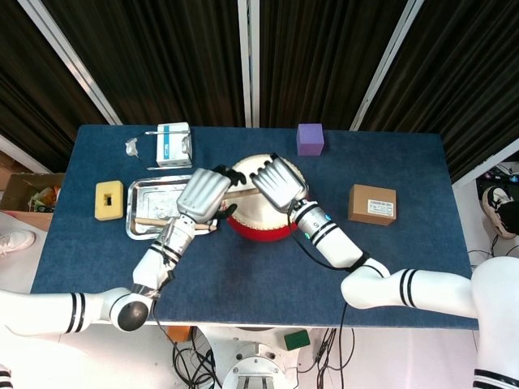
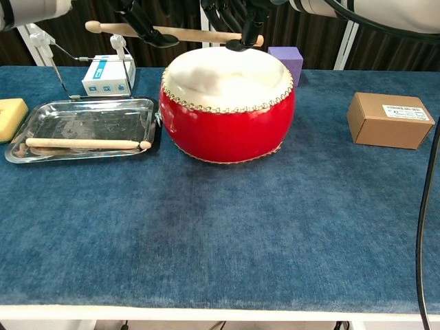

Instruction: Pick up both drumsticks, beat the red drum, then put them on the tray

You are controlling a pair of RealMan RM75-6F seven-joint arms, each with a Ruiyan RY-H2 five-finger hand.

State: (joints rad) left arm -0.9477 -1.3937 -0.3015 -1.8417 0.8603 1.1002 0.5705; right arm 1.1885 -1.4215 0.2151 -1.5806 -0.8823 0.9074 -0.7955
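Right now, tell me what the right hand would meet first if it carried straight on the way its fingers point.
Probably the left hand, which faces it across the wooden drumstick above the red drum. Depth is unclear, so it might pass over the steel tray instead.
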